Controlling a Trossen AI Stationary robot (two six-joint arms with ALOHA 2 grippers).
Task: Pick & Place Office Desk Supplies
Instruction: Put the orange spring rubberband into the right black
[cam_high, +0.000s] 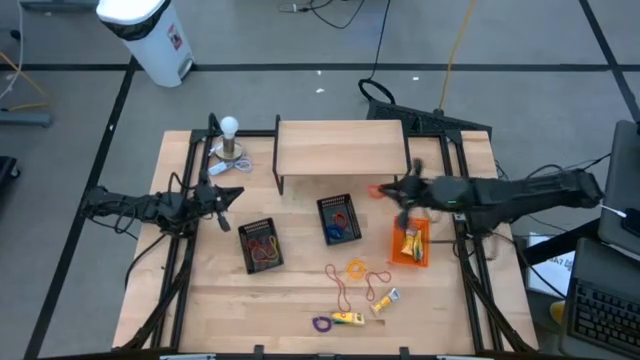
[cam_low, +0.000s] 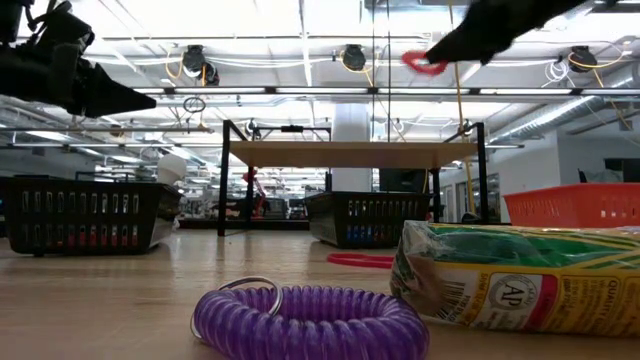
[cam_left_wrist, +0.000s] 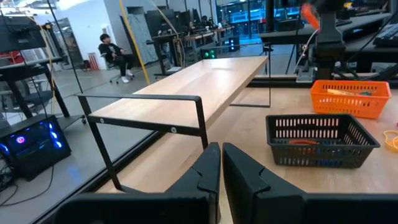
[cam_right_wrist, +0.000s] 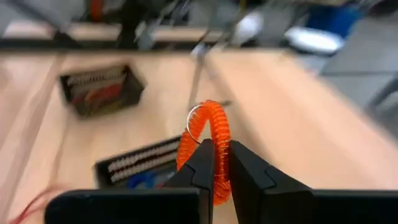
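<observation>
Tabletop (cam_high: 200, 290) first: a pale wooden surface carrying a raised wooden shelf (cam_high: 342, 148) at the back, 2 black mesh baskets and 1 orange basket (cam_high: 410, 245) on the right side. The right arm reaches in from the right, and its right gripper (cam_high: 392, 190) hangs above the table just beyond the orange basket's far end, between that basket and the shelf's right leg. Its fingers are pressed together on an orange coil loop (cam_right_wrist: 208, 146), which stands up out of the pinch with a small metal ring at its top. The loop therefore sits right in the pincer, not apart from it. The relation that matters next, as I judge it, is gripper to basket: the orange basket lies just toward the table's front edge from the held loop, its long axis running front to back, while the blue-filled black basket (cam_high: 339, 218) lies to the gripper's left and a little forward. The right arm is plainly the nearer one to either. The left gripper (cam_high: 230, 195) waits over the left side, fingers pressed together on nothing. Loose loops and yellow packets (cam_high: 380, 300) lie near the front edge.
</observation>
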